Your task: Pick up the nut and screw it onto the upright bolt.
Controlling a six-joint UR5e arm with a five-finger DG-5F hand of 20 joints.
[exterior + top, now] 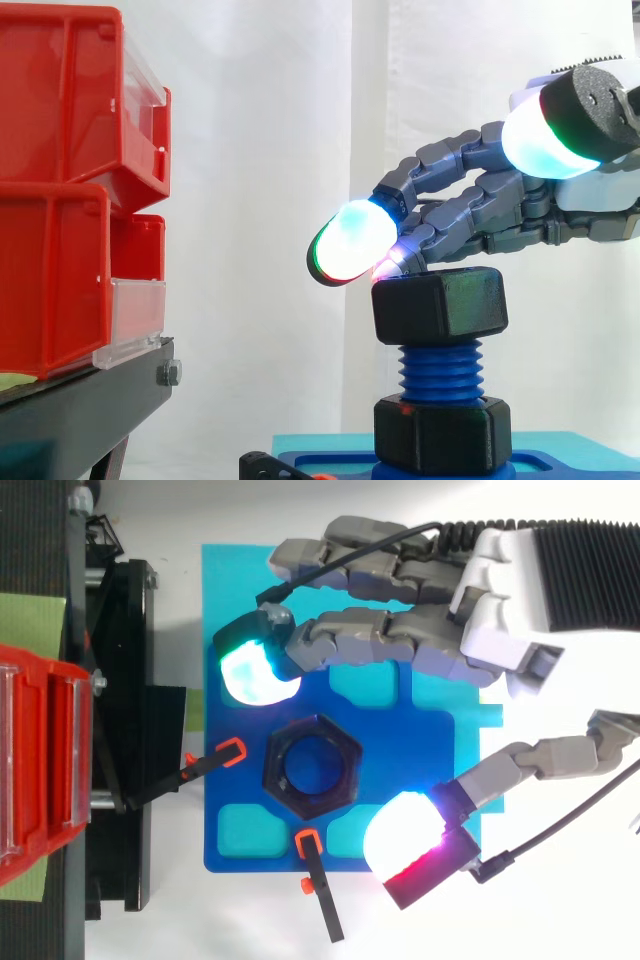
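The black hex nut (440, 303) sits threaded on the top of the upright blue bolt (440, 371), level, with several threads bare below it. A second black hex collar (442, 434) rings the bolt's foot. From above, the nut (312, 765) lies in the gap between the spread fingers. My hand (500, 610) hovers over it, open, its fingers only loosely bent. A cyan-green fingertip (258, 670) stands off the nut's far side and the thumb's white-red pad (408, 840) off its near side. In the side view a magenta fingertip (387, 268) rests at the nut's top left edge.
The bolt stands on a dark blue plate (440, 780) over a teal mat (225, 570). Two black clamps with orange tips (232, 752) (308, 840) hold the plate. Red bins (70, 180) on a black stand (80, 410) rise to the left.
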